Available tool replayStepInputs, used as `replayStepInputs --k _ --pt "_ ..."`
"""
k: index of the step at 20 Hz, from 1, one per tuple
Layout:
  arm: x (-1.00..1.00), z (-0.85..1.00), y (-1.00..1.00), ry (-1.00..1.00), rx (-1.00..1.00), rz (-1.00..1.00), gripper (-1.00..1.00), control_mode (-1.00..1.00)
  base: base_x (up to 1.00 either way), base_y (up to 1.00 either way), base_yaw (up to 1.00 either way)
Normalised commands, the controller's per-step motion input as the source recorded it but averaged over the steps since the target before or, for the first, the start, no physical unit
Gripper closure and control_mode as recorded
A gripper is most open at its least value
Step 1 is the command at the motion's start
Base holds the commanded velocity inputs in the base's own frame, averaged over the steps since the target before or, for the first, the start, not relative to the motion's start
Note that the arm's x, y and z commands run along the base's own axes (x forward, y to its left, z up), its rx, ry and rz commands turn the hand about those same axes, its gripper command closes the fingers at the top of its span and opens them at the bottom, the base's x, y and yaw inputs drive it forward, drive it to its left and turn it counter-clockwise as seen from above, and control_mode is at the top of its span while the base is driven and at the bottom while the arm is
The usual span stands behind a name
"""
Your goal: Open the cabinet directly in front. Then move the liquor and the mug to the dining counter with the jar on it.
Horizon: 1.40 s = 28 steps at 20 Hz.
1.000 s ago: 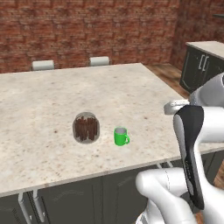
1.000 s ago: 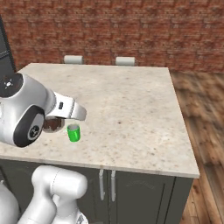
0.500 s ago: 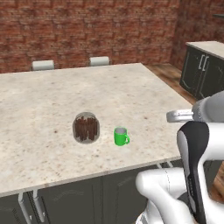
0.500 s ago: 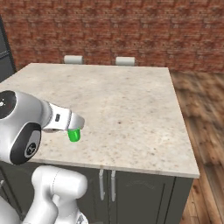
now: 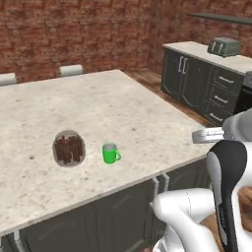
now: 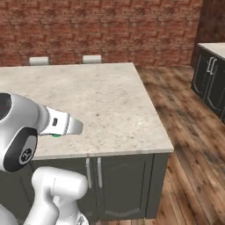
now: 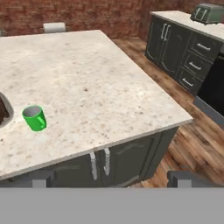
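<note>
In the left base view I see the dining counter [image 5: 113, 106] spread across the left and middle of the frame, its speckled beige top on a dark base. The jar [image 5: 69, 148] sits at the lower left of that top, dark sticks showing through the glass. The mug [image 5: 110, 153] stands upright just to the right of the jar, near it but apart, handle turned to the right. At the upper right of the frame runs a row of dark base cabinets [image 5: 206, 86] with a toaster [image 5: 224, 47] on their pale worktop, and a red brick wall [image 5: 74, 32] fills the top. My arm rises along the right edge.

In the right base view the dining counter [image 6: 110, 105] fills the left and middle, wooden floor [image 6: 189, 127] to its right. A sliver of green from the mug [image 6: 56, 136] peeks out below the arm at the left edge. Two pale chair backs [image 6: 66, 59] show beyond the counter's far edge, against the brick.

In the hand view the gripper [image 7: 109, 178] is released: its two dark tips stand wide apart at the bottom, nothing between them, and it hangs off the counter's near edge. The mug [image 7: 34, 117] is at the left on the dining counter [image 7: 96, 87], and a dark edge of the jar [image 7: 3, 111] cuts the left border beside it. The toaster [image 7: 208, 13] sits at the upper right.
</note>
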Motion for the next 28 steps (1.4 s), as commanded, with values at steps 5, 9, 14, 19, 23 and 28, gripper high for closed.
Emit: replayStepInputs --k 5,9,14,19,23,28 --pt "0.00 0.00 0.00 0.00 0.00 0.00 -1.00 1.00 0.01 0.00 -0.88" --pt "0.00 0.00 0.00 0.00 0.00 0.00 -1.00 1.00 0.10 0.00 -0.98" --pt "0.00 0.00 0.00 0.00 0.00 0.00 -1.00 1.00 0.09 0.00 -1.00" --pt "0.00 0.00 0.00 0.00 0.00 0.00 -1.00 1.00 0.32 0.00 -0.96" --pt "0.00 0.00 0.00 0.00 0.00 0.00 -1.00 1.00 0.82 0.46 -0.57" --pt "0.00 0.00 0.00 0.00 0.00 0.00 -1.00 1.00 1.00 0.72 -0.34"
